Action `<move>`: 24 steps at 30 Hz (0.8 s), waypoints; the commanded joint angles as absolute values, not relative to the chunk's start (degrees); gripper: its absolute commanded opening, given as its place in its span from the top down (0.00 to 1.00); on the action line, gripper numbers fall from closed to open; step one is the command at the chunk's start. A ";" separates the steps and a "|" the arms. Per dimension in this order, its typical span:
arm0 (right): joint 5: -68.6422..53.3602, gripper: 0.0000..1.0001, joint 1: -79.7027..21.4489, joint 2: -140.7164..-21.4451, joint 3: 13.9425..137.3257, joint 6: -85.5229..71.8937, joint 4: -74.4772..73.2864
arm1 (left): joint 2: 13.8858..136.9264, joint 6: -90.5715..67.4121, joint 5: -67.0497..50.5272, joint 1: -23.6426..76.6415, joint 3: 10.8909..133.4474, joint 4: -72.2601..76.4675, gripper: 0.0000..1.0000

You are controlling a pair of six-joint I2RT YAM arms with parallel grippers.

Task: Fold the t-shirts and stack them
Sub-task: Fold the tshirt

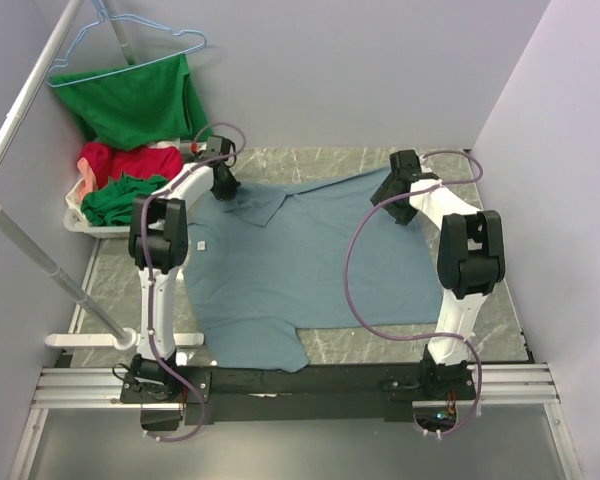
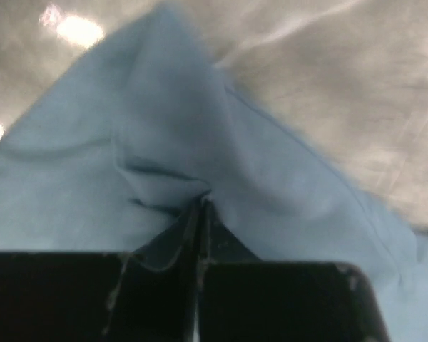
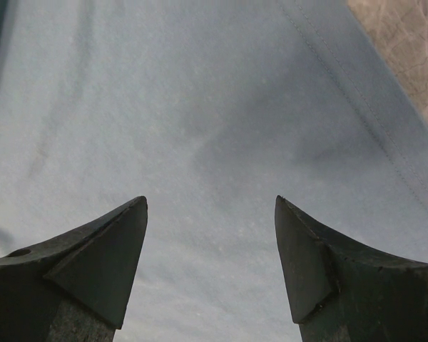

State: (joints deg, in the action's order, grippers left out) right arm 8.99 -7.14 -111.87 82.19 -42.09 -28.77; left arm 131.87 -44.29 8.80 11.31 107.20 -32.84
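The left jaws clench a pinched ridge of the dusty grey-blue cloth t-shirt; the right jaws gape, released, over its cloth. A small white tag near the left jaws is unreadable.

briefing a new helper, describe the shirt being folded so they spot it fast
On the marble table, in the middle, one grey-blue shirt lies spread out, the left pincer shut on its cloth. Its neighbours, red and green shirts, sit heaped in a white basket.
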 commanded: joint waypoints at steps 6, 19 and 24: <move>10.02 0.22 -7.47 -111.71 85.34 -41.75 -28.92 | 133.08 -43.16 6.94 10.37 104.77 -30.69 0.82; 9.32 0.21 -8.09 -111.18 84.03 -42.19 -28.39 | 123.23 -41.22 7.21 10.28 95.99 -26.28 0.99; 9.40 0.22 -8.26 -110.30 83.41 -42.27 -28.39 | 119.80 -41.22 8.70 10.37 93.26 -26.19 0.99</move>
State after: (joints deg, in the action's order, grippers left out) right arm 8.93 -7.66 -111.92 82.96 -42.11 -28.75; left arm 125.21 -42.57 7.01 10.44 95.04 -25.80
